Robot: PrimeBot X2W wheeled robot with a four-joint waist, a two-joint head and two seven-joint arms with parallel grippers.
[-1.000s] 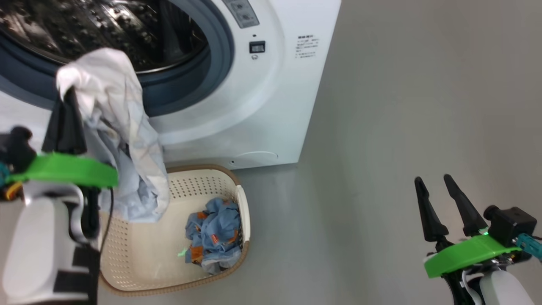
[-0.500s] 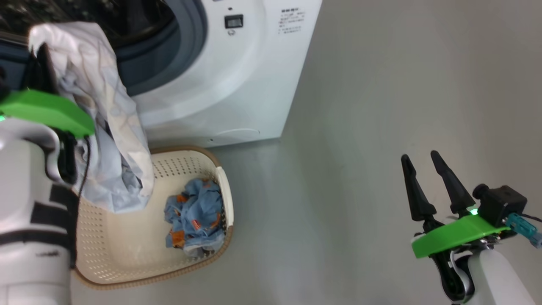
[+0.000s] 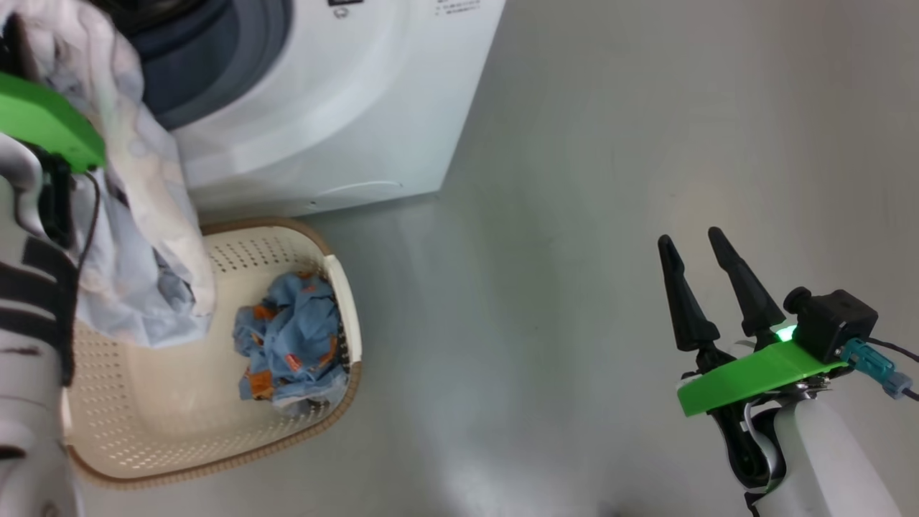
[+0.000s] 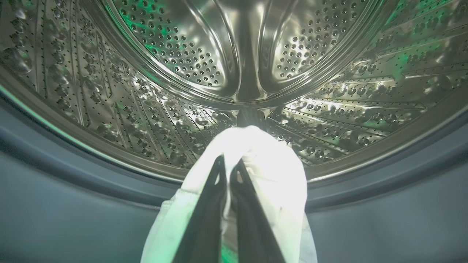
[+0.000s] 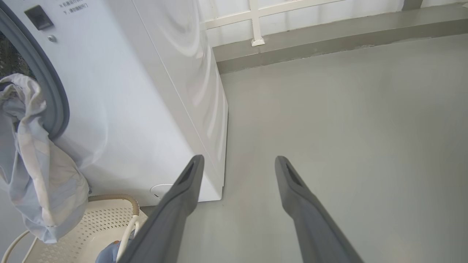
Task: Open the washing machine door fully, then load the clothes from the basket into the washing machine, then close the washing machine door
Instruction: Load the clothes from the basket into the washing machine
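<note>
My left gripper (image 4: 229,164) is shut on a pale blue and white garment (image 3: 136,215) of the clothes. It holds the cloth at the mouth of the washing machine (image 3: 344,108), just before the steel drum (image 4: 248,54), and the cloth hangs down over the blue-grey gasket (image 4: 73,204) toward the basket (image 3: 215,459). A denim-blue garment with orange patches (image 3: 287,345) lies in the basket's right end. My right gripper (image 3: 689,237) hangs open and holds nothing above bare floor at the lower right. The washing machine door is out of view.
The basket stands on the grey floor (image 3: 610,143) right against the machine's front. In the right wrist view a raised grey kerb (image 5: 329,36) and a white railing run along the far wall, and the hanging garment (image 5: 36,164) drapes from the opening.
The head view has swung, so machine and basket sit further left and higher in the picture. The left gripper keeps its hold on the pale garment at the opening; the right gripper stays open.
</note>
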